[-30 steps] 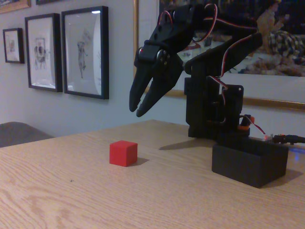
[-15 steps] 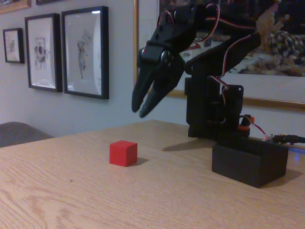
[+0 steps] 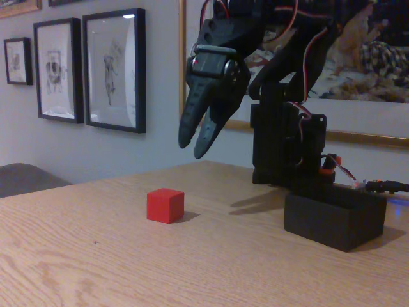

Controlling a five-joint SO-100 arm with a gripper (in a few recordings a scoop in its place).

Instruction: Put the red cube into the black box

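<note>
The red cube (image 3: 165, 205) sat on the wooden tabletop (image 3: 128, 256). The black box (image 3: 335, 219) stood well apart from it, at its three o'clock. My pincer (image 3: 193, 148) hung above the cube, a little open and holding nothing.

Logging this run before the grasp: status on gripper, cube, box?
Gripper slightly open, empty, hanging above the table. Red cube sits on the wood, untouched, below and left of the fingertips. Black box at right; nothing between.

Wooden table (image 3: 96, 268); framed pictures (image 3: 114, 70) on wall.
</note>
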